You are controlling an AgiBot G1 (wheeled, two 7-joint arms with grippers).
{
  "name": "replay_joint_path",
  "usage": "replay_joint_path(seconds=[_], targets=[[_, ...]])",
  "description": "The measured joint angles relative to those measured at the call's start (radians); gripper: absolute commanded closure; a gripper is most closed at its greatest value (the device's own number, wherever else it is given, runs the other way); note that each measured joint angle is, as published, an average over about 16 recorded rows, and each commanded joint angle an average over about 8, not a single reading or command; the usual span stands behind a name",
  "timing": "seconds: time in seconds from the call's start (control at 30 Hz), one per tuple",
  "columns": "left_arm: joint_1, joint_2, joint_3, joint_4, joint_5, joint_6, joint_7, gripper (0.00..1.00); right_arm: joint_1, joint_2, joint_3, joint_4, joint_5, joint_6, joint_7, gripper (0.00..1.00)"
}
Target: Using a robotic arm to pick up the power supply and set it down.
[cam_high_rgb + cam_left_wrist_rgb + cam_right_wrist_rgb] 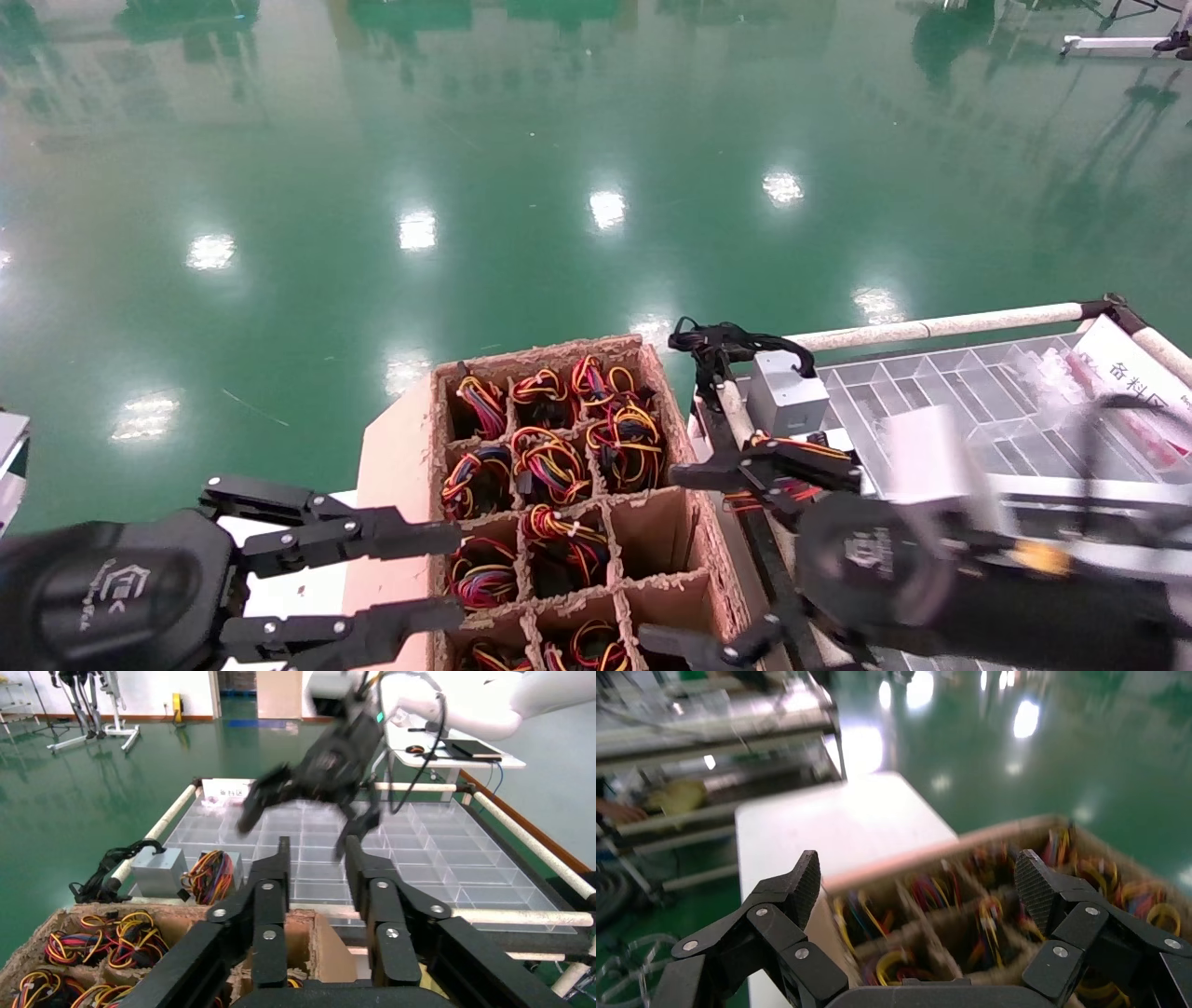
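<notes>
Cardboard is forming the divided box (559,503) sitting near the middle of the scene, most of its cells holding looped bundles of red, yellow and black wires (549,466), while two cells on its near right side are showing bare cardboard. A white table (835,829) is lying just left of the box. To the right, a clear plastic tray (968,391) with many compartments is resting inside a white tube frame (931,326). At the tray's far left corner a small grey cube (787,391) with a black cable (722,337) is sitting, and just nearer than it the power supply (214,876) is lying with its coloured wires facing the box; in the head view only its wires are peeking out behind the right fingers.

The right gripper (694,559) is hanging at the box's right edge, above the gap between box and tray, its jaws spread wide and holding nothing. The left gripper (456,578) is hovering at the box's near left side, its fingers (274,881) parted and gripping nothing, pointing right across the box toward the tray
</notes>
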Motion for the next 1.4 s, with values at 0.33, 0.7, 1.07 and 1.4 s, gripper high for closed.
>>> replay_joint_path(seconds=[0.33, 0.7, 1.07, 1.4], targets=[[0.000, 0.000, 0.000, 0.000, 0.000, 0.000, 0.000, 0.00, 0.151, -0.163, -0.110, -0.270, -0.169, -0.043, -0.086, 0.42], [0.000, 0.000, 0.000, 0.000, 0.000, 0.000, 0.000, 0.00, 0.269, -0.311, -0.186, -0.533, -0.281, -0.068, -0.215, 1.00], [0.000, 0.000, 0.000, 0.000, 0.000, 0.000, 0.000, 0.00, 0.337, -0.400, -0.216, -0.717, -0.340, -0.037, -0.346, 1.00], [0.000, 0.000, 0.000, 0.000, 0.000, 0.000, 0.000, 0.00, 0.362, -0.442, -0.224, -0.841, -0.360, -0.008, -0.446, 1.00]])
